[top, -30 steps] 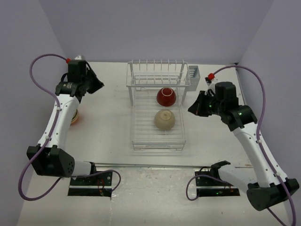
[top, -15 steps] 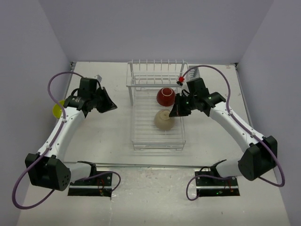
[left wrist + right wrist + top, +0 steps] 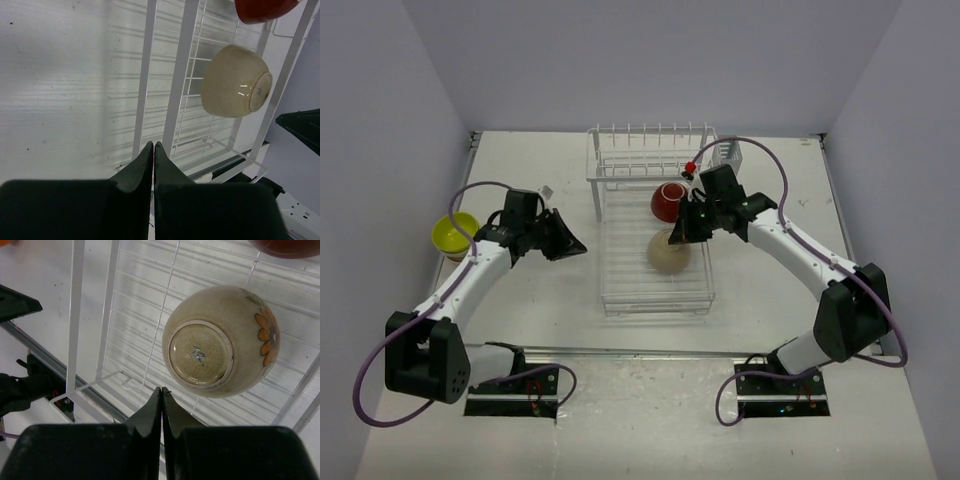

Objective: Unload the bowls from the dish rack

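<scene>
Inside the dish rack (image 3: 620,272), an overturned beige bowl (image 3: 669,252) sits on the grid tray, with a dark red bowl (image 3: 669,203) nearer the rack's tines. The right gripper (image 3: 676,238) hovers over the beige bowl and the left gripper (image 3: 582,247) is just left of the rack, both clenched on nothing.

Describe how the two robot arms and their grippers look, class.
Both the left arm and right arm have white links with black joints. A purple cable loops along each. The left gripper and right gripper are black and taper to a point.

Overhead from behind the arms — both wrist views close on beige bowl (image 3: 220,342)
</scene>
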`<state>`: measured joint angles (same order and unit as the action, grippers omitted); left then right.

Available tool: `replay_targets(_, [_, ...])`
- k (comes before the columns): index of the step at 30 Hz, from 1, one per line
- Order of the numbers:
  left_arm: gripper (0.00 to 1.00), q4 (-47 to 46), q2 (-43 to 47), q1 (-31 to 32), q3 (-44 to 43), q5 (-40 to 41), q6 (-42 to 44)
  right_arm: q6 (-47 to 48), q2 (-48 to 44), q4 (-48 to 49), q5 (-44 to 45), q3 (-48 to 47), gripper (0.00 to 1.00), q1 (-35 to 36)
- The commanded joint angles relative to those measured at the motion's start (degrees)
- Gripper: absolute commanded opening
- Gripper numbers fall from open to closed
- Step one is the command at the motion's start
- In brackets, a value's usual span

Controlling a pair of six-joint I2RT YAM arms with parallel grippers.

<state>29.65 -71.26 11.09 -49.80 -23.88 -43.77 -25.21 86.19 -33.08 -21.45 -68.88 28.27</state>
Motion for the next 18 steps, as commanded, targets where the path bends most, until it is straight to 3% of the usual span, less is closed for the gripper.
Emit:
replay_targets(1, [0.00, -6.26, -0.89, 0.42, 0.76, -3.89, -0.62, -0.71, 2.57, 3.55, 2.55, -0.20, 0.00, 0.56])
replay_targets(8, [0.00, -7.94, -1.95, 0.51, 0.58, -5.48, -0.62, -1.59, 0.73, 6.62, 5.28, 3.58, 0.00, 1.43])
replay_targets(18, [0.00, -9.78, 0.16, 0.60, 2.69, -3.81, -1.14, -1.25, -10.95, 12.86, 13.80, 11.31, 0.00, 4.24])
